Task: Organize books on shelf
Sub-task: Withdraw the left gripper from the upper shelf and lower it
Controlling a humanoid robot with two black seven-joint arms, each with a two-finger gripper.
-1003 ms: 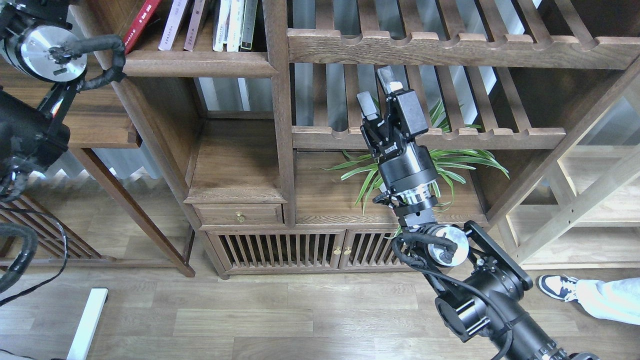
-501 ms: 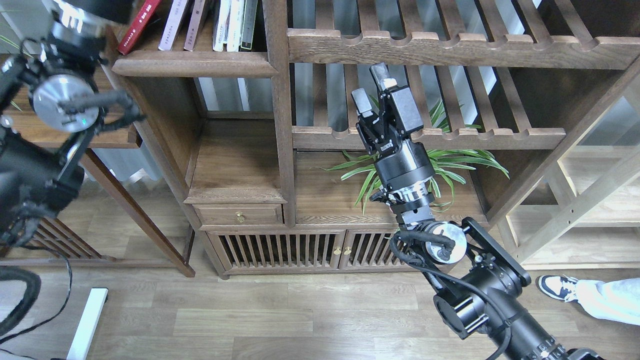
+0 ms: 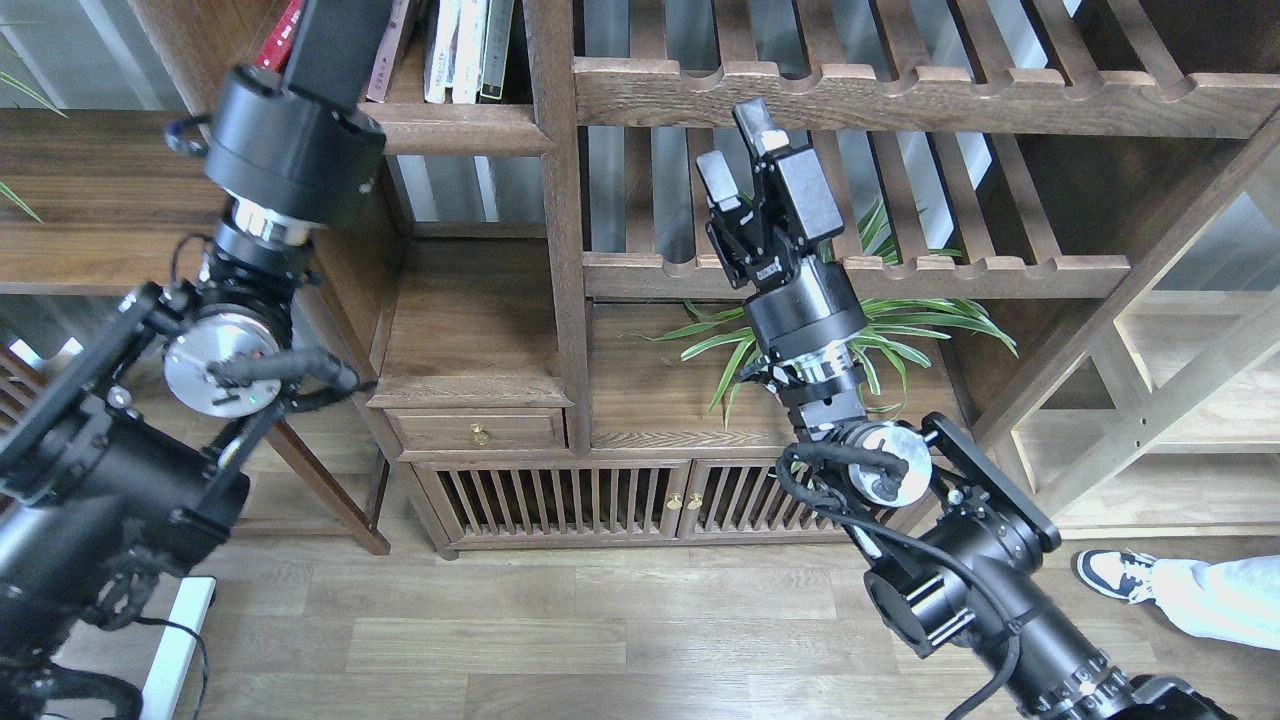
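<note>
Several books stand on the shelf [image 3: 470, 132], a dark board with a rounded front edge at the top left. A dark red spine [image 3: 283, 28] with white characters leans at the left. A pale lavender spine [image 3: 388, 62] and white spines [image 3: 455, 50] stand beside it. My left gripper [image 3: 338, 38] reaches up in front of these books and hides some; its fingers run off the top edge. My right gripper [image 3: 737, 150] is open and empty in front of the slatted rack, apart from the books.
Slatted racks with scalloped rails [image 3: 900, 95] fill the upper right. A green plant [image 3: 900, 320] sits in the compartment behind my right wrist. Below are a small drawer [image 3: 478, 430] and slatted cabinet doors [image 3: 560, 495]. A person's shoe [image 3: 1110, 572] is at the lower right.
My left arm has swung down and to the right, bringing its gripper in front of the books on the top-left shelf. My right gripper has shifted slightly up and left, still open.
</note>
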